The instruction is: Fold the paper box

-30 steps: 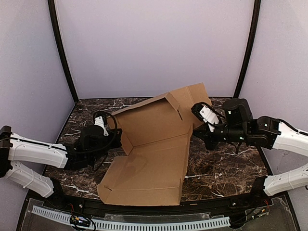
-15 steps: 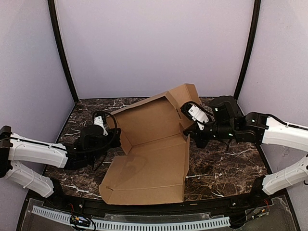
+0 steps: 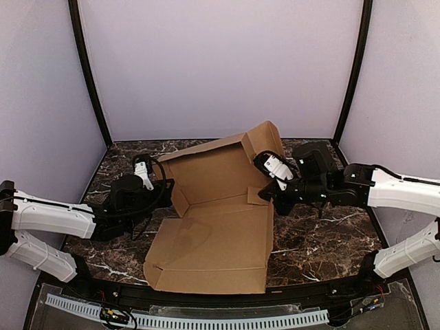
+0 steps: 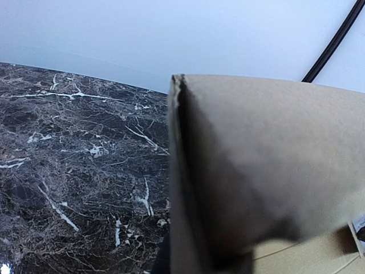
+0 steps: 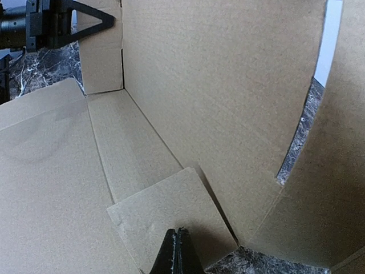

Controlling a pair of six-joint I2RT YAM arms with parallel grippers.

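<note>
The paper box point(image 3: 213, 234) is a plain brown cardboard sheet, partly folded, lying mid-table with its back panel raised. My left gripper point(image 3: 165, 191) is at the box's left side flap, and that flap's edge point(image 4: 181, 188) runs straight down into its jaws, which look shut on it. In the right wrist view the left gripper point(image 5: 108, 20) shows at the top left against the same flap. My right gripper point(image 3: 264, 195) is shut and empty. Its closed tips point(image 5: 178, 242) rest on a small square flap point(image 5: 171, 211) that is turned inward over the box floor.
The dark marble table point(image 3: 323, 234) shows on both sides of the box. Purple walls and two black poles point(image 3: 89, 75) close the back and sides. A white ribbed rail point(image 3: 206, 320) runs along the near edge by the arm bases.
My right gripper has moved left, pushing the small right flap inward over the box floor. The right rear panel stayed up and the box shifted slightly. The left gripper barely moved.
</note>
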